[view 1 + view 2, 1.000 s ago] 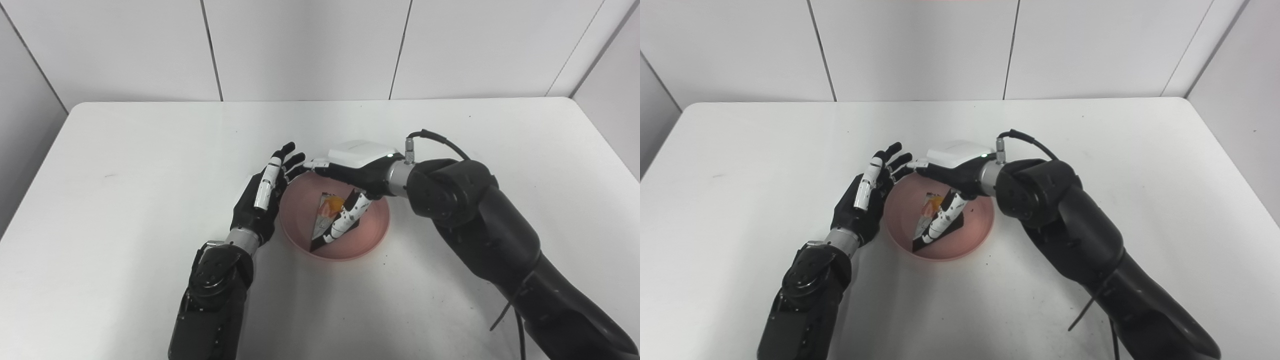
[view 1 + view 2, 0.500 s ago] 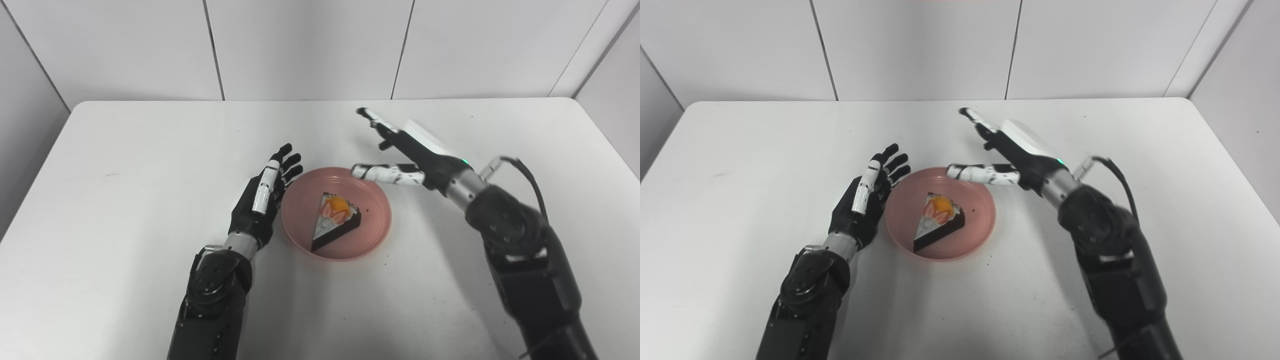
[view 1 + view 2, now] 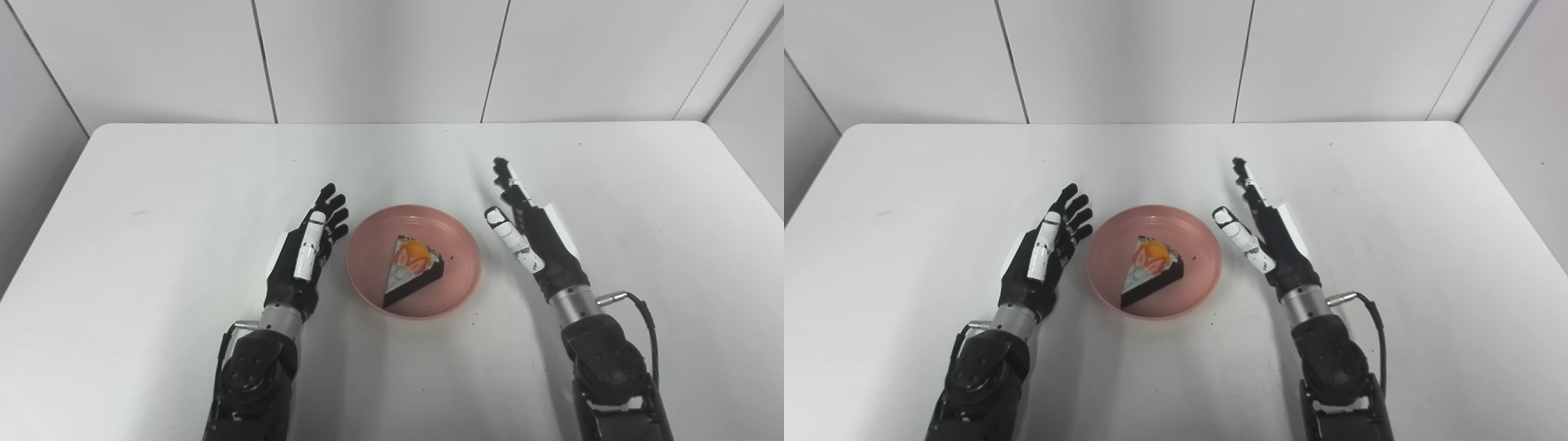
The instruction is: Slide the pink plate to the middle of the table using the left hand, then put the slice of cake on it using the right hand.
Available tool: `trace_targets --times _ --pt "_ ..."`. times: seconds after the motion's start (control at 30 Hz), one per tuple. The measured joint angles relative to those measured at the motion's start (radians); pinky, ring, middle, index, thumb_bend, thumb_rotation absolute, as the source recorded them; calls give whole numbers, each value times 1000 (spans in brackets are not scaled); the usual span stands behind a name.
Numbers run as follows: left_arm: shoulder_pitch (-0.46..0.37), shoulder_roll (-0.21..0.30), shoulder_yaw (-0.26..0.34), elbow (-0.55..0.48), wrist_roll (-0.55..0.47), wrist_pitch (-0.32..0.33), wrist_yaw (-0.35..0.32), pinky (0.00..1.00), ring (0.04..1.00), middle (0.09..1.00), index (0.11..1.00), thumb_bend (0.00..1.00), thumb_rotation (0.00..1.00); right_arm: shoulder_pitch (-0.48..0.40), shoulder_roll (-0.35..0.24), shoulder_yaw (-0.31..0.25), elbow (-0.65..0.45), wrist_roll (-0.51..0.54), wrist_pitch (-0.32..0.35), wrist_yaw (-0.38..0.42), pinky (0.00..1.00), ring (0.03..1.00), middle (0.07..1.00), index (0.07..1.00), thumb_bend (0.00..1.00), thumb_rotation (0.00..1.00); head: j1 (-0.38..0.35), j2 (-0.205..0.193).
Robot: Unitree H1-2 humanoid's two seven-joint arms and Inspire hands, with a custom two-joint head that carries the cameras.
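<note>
White table [image 3: 153,184], rounded corners, pale wall panels behind; a few dark specks on its surface near the plate. Left hand [image 3: 303,257] — fingers spread and extended, holding nothing, palm turned toward the plate, set just beside its left rim and seemingly not touching it. Pink plate [image 3: 456,275] — round, shallow, about the middle of the table between the two hands. Slice of cake [image 3: 409,269] — dark wedge with pale top and orange and red fruit, lying wholly within the plate and slightly left of its centre, point toward the robot; one crumb [image 3: 450,258] beside it on the plate. Right hand [image 3: 536,236] — fingers straight and apart, empty, palm facing the plate, near its right rim but apart from it. Judged status: both steps appear complete, with nothing left to do but draw the arms clear. Risks from here, as judgement only: the left hand sits close enough that a sideways drift during withdrawal could nudge the rim and push the plate off centre; a plate this light on a smooth tabletop would likely slide readily. The right thumb points inward toward the rim, so an inward sweep could catch it and jolt the cake against the plate's wall. Either hand lowering onto the rim might tip the plate — the slice could then shift or topple.
</note>
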Motion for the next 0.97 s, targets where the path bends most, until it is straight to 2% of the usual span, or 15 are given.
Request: trace_targets --times 0.07,0.3,0.57,0.97 --pt "13 0 -3 -9 11 -5 1 933 936 951 950 411 1000 5 3 0 0 25 -7 -5 1000 1000 1000 1000 554 1000 6 0" --pt "56 -1 -19 -46 37 -16 19 944 945 958 957 404 1000 46 40 -3 33 127 -9 -39 987 1000 1000 1000 246 1000 9 -5" --pt "68 -1 -22 -58 50 -18 22 941 941 957 954 400 1000 55 41 -6 96 166 -32 -51 1000 996 1000 1000 234 1000 28 -9" --pt "38 22 -20 2 51 -80 21 932 943 953 948 413 1000 52 34 1 107 168 -28 -63 1000 993 1000 1000 232 1000 31 -15"
